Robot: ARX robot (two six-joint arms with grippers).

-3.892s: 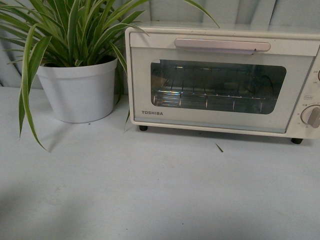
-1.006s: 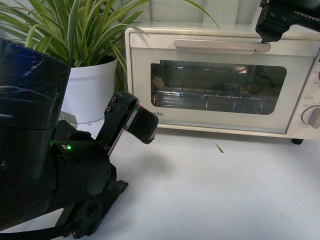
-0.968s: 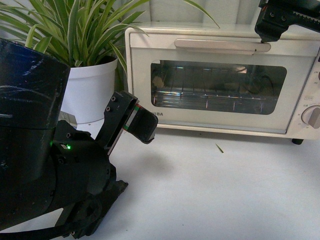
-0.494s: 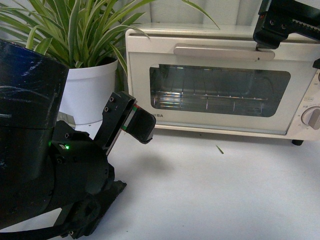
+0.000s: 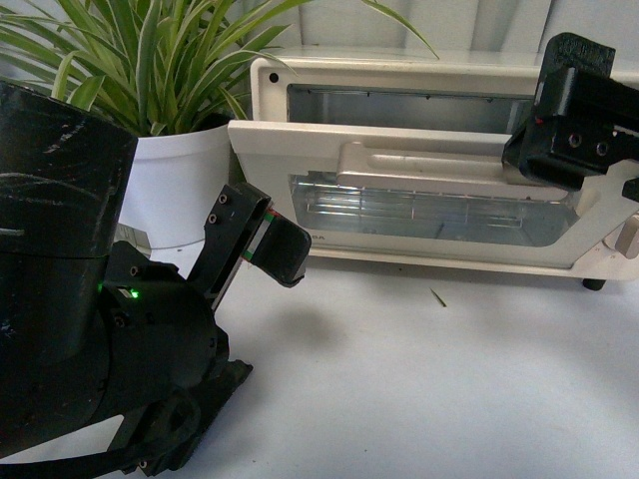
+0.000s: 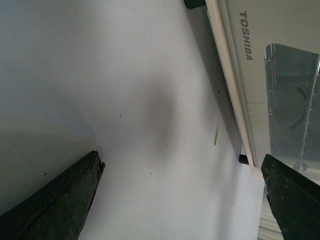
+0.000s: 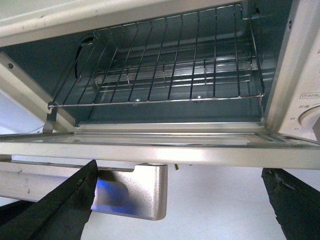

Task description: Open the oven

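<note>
Moved: against half a second ago, the door (image 5: 429, 215) of the oven (image 5: 300, 85) has swung out and down from its shut, upright position, and its handle (image 5: 419, 160) has dropped with it. The right claw (image 7: 178, 172) has come down alongside; the left claw (image 5: 272, 239) has not shifted.
Oven: stands along the far edge of the bench (image 5: 429, 379), toward its right end, just beside a white plant pot (image 5: 175, 185) whose leaves reach its top corner.
Door: tilted forward on its bottom hinge, partway down and not yet flat. The dark mouth of the oven shows above its top edge.
Inside: the right wrist view looks straight in at the wire rack (image 7: 165, 70), which is bare.
Right claw: jaws spread wide, not clamped on anything. The end of the handle lies between the fingers, with one finger (image 7: 55, 210) across it. Whether it presses on the bar I cannot tell.
Left claw: jaws wide apart and empty, hanging over bare bench near the oven's front left corner.
Meaning: the hard part, breaking the door free, looks done. What remains, as I judge it, is to carry the handle further down until the door rests fully open.
Risk: an unclamped finger could slip off the bar's end and let the door drop or spring back.
</note>
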